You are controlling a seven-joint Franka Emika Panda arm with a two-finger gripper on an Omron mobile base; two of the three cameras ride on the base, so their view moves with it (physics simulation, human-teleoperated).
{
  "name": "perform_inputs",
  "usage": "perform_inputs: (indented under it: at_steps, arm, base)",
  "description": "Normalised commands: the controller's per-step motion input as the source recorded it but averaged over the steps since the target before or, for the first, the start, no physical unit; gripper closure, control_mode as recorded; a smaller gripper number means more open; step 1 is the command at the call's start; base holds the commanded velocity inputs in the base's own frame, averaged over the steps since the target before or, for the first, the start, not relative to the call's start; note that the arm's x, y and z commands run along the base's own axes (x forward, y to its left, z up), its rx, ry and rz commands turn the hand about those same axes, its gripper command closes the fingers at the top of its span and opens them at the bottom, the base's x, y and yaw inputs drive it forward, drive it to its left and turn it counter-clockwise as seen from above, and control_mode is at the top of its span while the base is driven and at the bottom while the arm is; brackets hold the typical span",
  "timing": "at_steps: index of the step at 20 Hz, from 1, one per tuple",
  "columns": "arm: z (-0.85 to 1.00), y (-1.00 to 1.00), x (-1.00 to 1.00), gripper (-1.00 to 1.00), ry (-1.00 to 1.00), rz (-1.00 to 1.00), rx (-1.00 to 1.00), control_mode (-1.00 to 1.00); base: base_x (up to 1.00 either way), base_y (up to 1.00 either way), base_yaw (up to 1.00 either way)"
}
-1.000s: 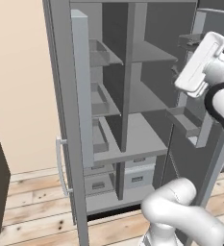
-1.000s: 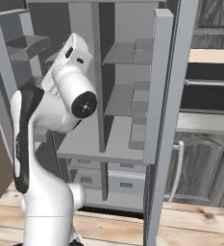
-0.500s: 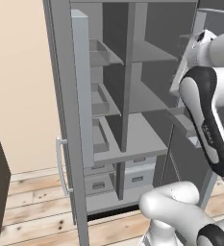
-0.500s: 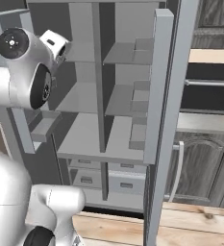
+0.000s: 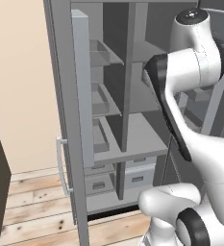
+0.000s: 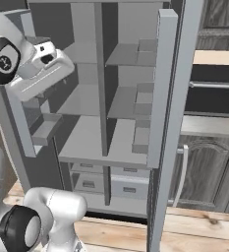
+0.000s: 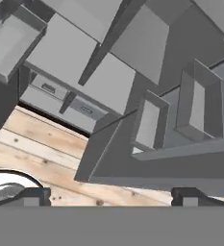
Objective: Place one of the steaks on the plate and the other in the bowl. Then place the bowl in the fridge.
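Here, fridge (image 6: 106, 98) doors open — grey shelves, gripper (image 7: 111, 197) wide apart

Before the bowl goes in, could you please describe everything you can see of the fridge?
The fridge is tall, plain grey and stands on the wood floor with both doors swung open. A vertical divider splits the inside into two columns of flat grey shelves, all bare, with pale drawers at the bottom. Each door carries boxy racks inside; a slim light handle shows on the left door's outer face. The dark wood cabinets stand right beside it.
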Motion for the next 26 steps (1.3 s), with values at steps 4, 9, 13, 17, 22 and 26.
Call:
perform_inputs:
  at_steps: [4, 9, 13, 17, 22, 26]
  arm:
    - [-0.42, -0.01, -0.48, -1.00, -0.10, -0.56, 0.31, -1.00]
    - [-0.64, 0.02, -0.22, -1.00, -0.03, -0.09, 0.52, -1.00]
    - [-0.66, 0.00, -0.03, -1.00, 0.05, -0.01, 0.11, -1.00]
    - [-0.72, 0.00, -0.01, -1.00, 0.03, -0.01, -0.01, -1.00]
    - [-0.96, 0.00, -0.04, -1.00, 0.07, -0.03, -0.08, -1.00]
    - [-1.00, 0.00, -0.05, -1.00, 0.07, -0.03, -0.06, -1.00]
  base:
    - [0.00, 0.00, 0.00]
    - [0.00, 0.00, 0.00]
    - [0.00, 0.00, 0.00]
    - [0.00, 0.00, 0.00]
    - [0.00, 0.00, 0.00]
    - [0.00, 0.00, 0.00]
